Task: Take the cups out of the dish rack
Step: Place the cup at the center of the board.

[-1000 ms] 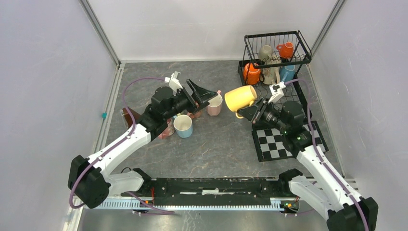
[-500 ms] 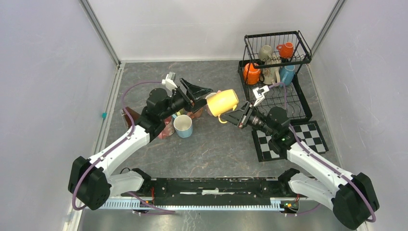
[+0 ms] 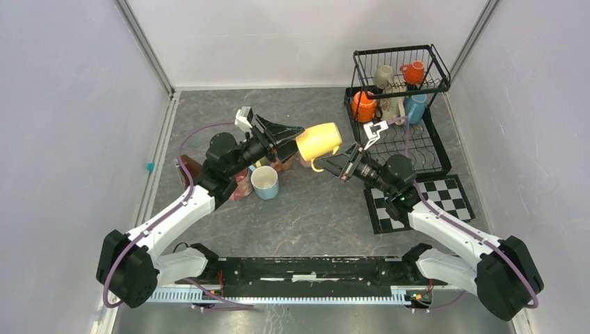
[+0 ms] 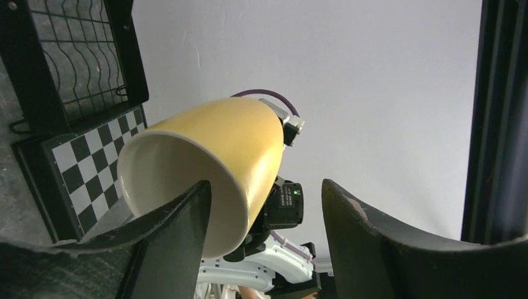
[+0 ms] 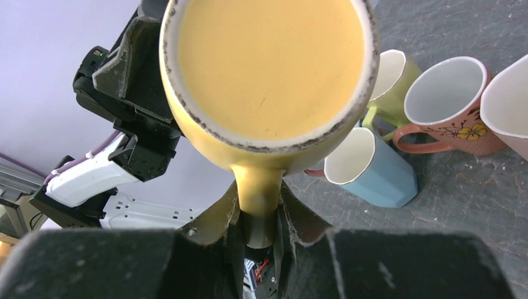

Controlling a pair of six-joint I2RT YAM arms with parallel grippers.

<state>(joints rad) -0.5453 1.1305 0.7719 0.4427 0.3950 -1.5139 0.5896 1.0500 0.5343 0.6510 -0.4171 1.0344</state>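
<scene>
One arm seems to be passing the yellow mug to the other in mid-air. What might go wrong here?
The right hand grips the yellow mug only by its thin handle, so the mug might twist or slip. The left hand is not yet shut on the rim. If the right hand lets go too soon, the mug would likely fall and could hit the blue mug standing nearby.

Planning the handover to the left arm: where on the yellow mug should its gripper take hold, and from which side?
Take the wall at the rim, one finger inside, one outside, coming in from the open end. The yellow mug points its mouth at the left gripper, and the right gripper is shut on the handle, so that is taken.
</scene>
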